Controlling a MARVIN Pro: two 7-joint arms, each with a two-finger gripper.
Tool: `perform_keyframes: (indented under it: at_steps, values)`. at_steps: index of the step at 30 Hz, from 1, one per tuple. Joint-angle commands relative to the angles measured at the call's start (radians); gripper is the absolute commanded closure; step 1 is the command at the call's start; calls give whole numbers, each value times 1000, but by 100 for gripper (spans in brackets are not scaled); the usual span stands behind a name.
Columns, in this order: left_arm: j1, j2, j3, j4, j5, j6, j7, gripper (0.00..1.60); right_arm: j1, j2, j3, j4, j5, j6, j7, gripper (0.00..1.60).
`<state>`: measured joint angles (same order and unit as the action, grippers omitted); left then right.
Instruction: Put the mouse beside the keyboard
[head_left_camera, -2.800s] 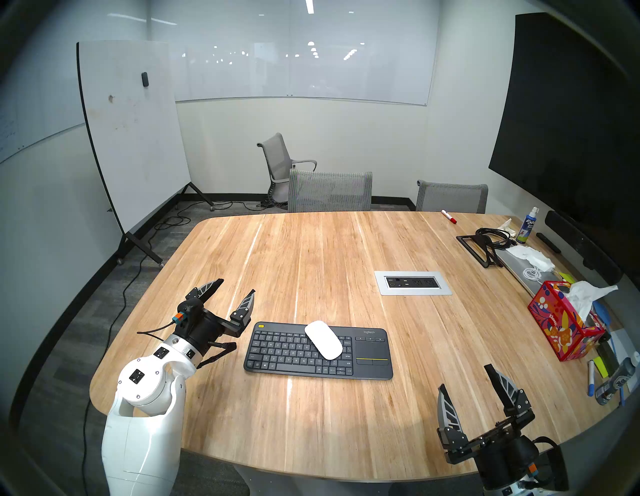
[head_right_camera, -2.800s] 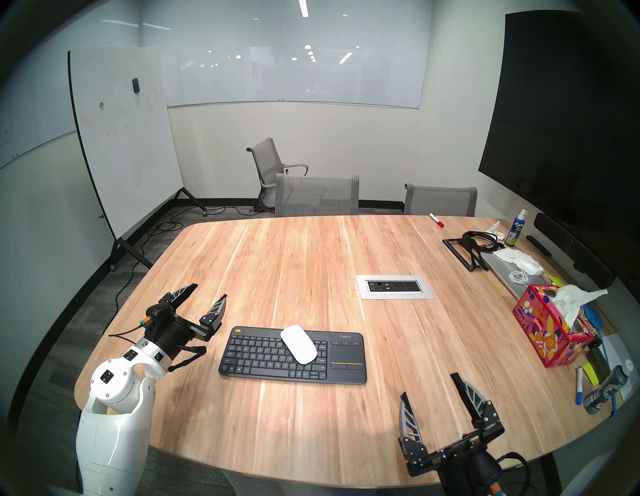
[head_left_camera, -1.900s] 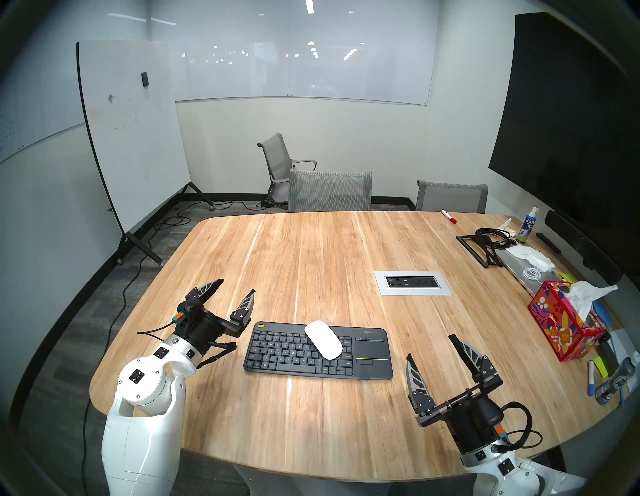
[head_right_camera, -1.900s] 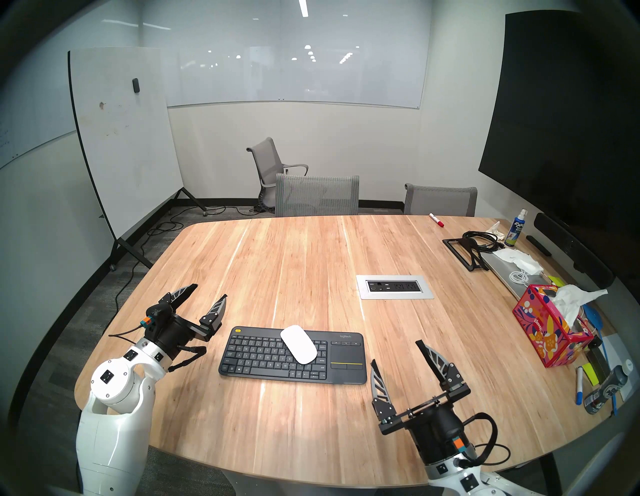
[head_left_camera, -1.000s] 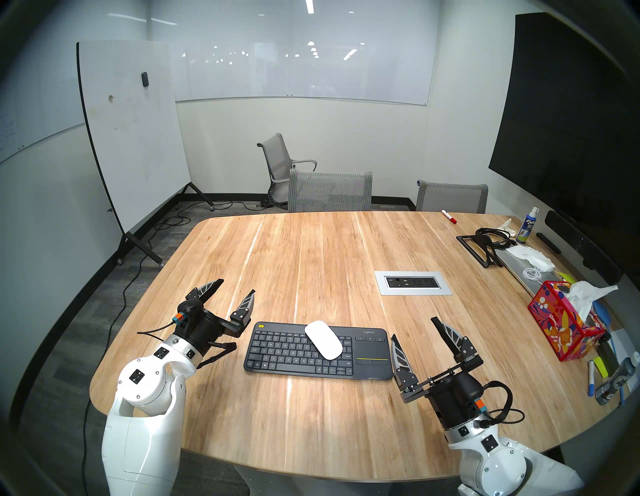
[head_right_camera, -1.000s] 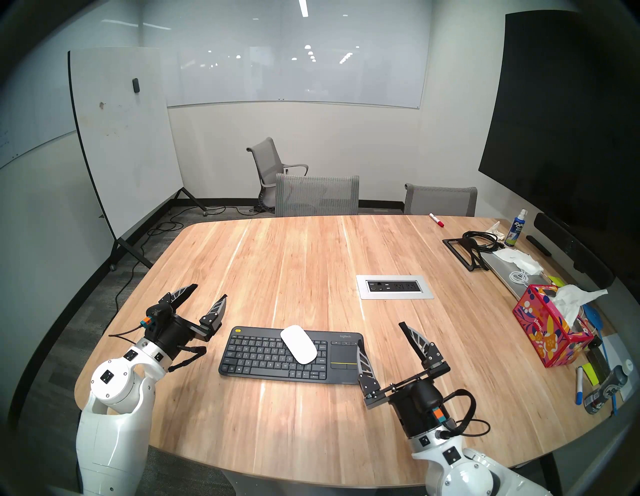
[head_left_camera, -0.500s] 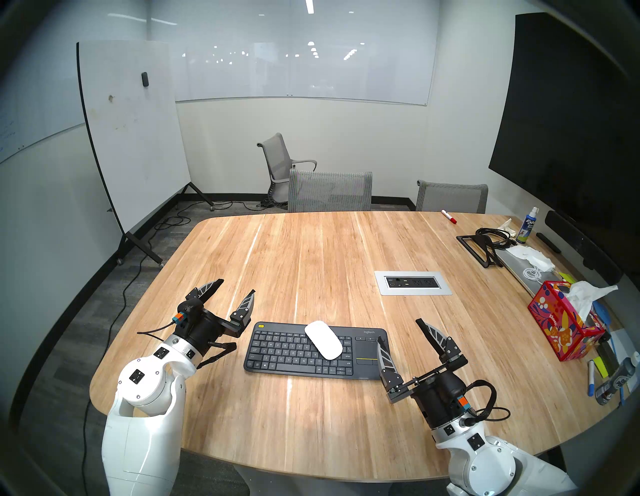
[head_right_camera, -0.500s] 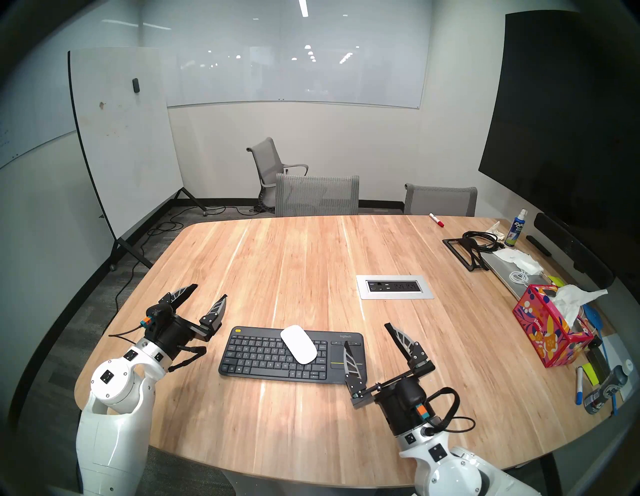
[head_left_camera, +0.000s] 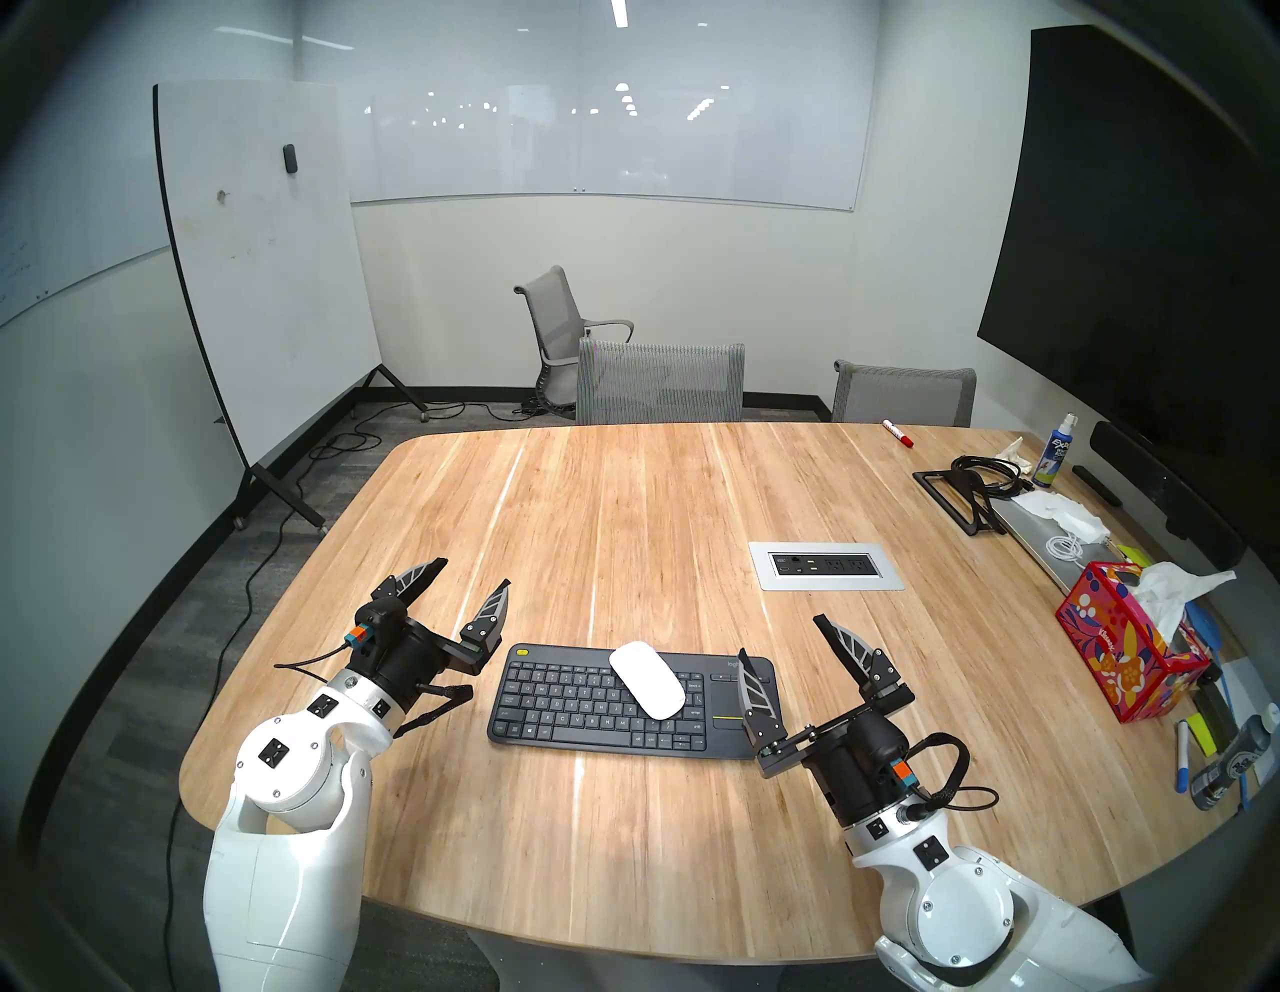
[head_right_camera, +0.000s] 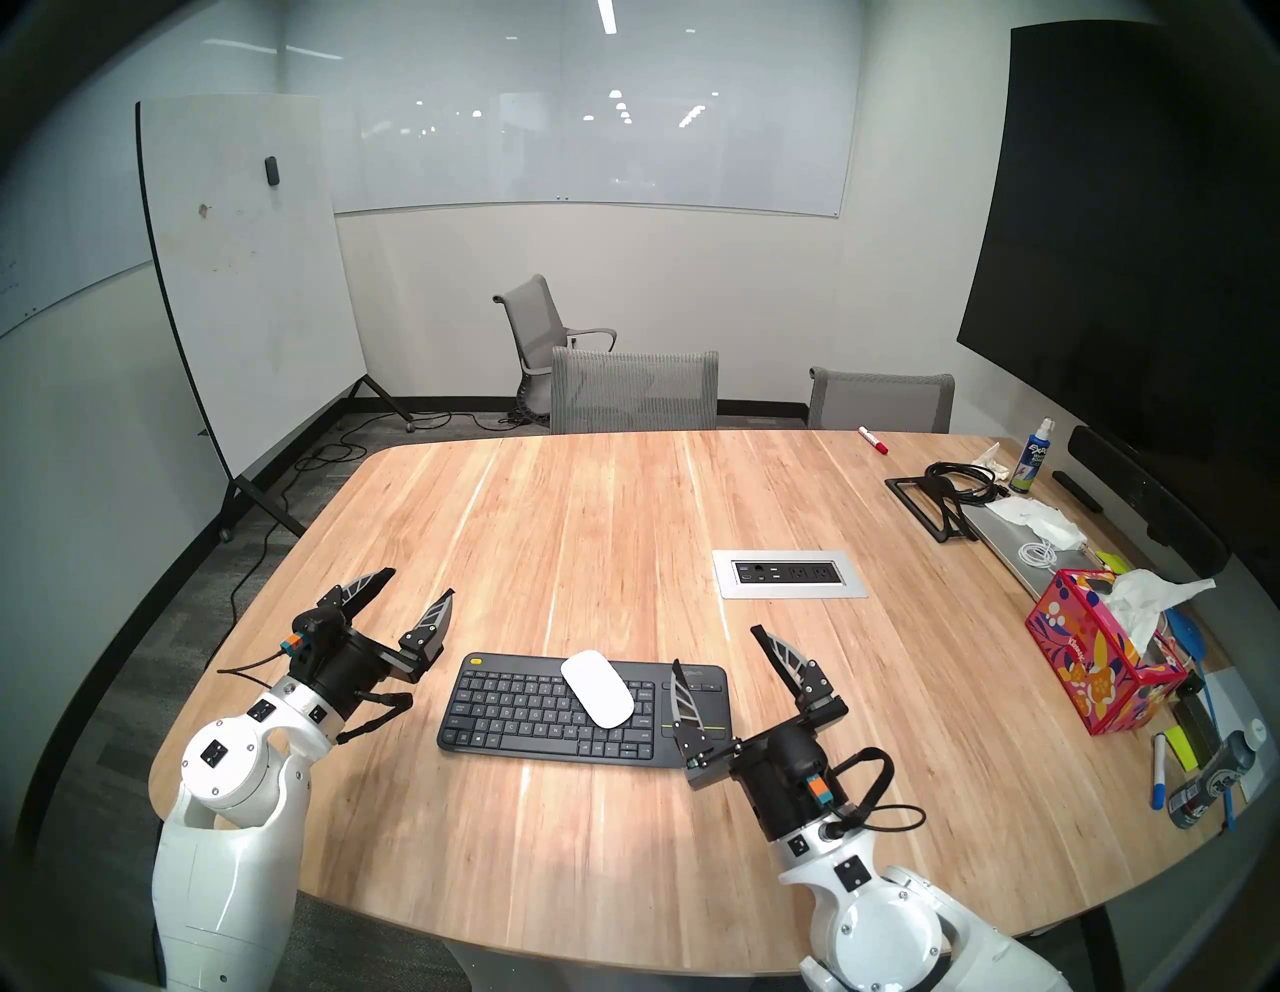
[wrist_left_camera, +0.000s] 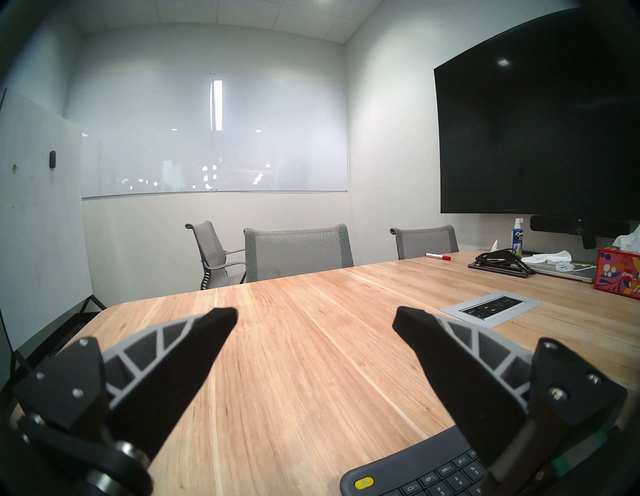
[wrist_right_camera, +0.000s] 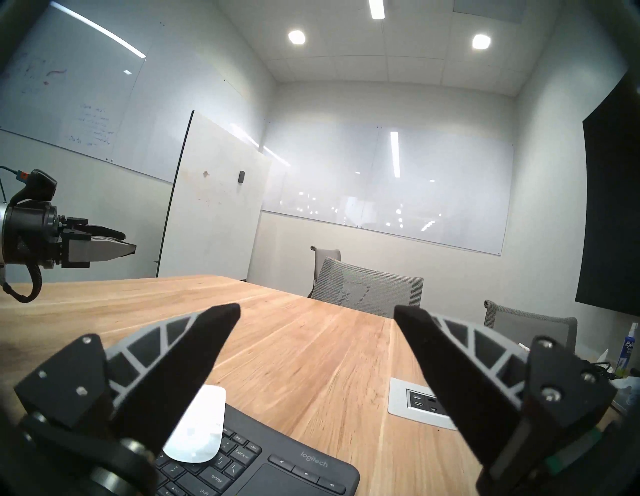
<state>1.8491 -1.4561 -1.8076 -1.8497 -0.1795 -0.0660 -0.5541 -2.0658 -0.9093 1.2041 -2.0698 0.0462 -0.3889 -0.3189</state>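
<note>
Your right gripper (head_left_camera: 783, 636) hangs above the touchpad end of the keyboard (head_left_camera: 575, 700), fingers spread wide and holding nothing; the near finger overlaps the keyboard's right edge in the head views. Your left gripper (head_left_camera: 474, 571) is just as wide and empty, parked off the keyboard's left end, toward the table's (head_left_camera: 658, 512) left edge.

The mouse (head_left_camera: 647, 679) lies on top of the keys, right of centre, its long axis slanted, so it is on the keyboard, not beside it.

Watch these from here:
- The mouse is low, smooth and glossy. If you close high on its curved top, I expect the fingers to slide off and squirt it across the keys.
- Come down too deep and the fingertips will press keys or catch the keyboard's edge, dragging the keyboard along.
- The right wrist view shows the mouse (wrist_right_camera: 197, 429) off to the lower left, partly behind the left finger, not between the fingers. Close now and you'd grab air.
- Setting down, the bare table right of the keyboard looks roomy, but the power panel (head_left_camera: 824, 566) sits beyond it toward the far edge; stay clear.
</note>
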Motion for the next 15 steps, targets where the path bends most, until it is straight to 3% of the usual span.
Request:
perform_keyframes:
  at_steps: [1,15]
  values:
    - [-2,0,0,-16,0,-2,0,0,57,-31,-6,-11,1,8,2,0]
    - [-1,0,0,-17,0,-1,0,0,88,-62,-47,-5,5,62,21,0]
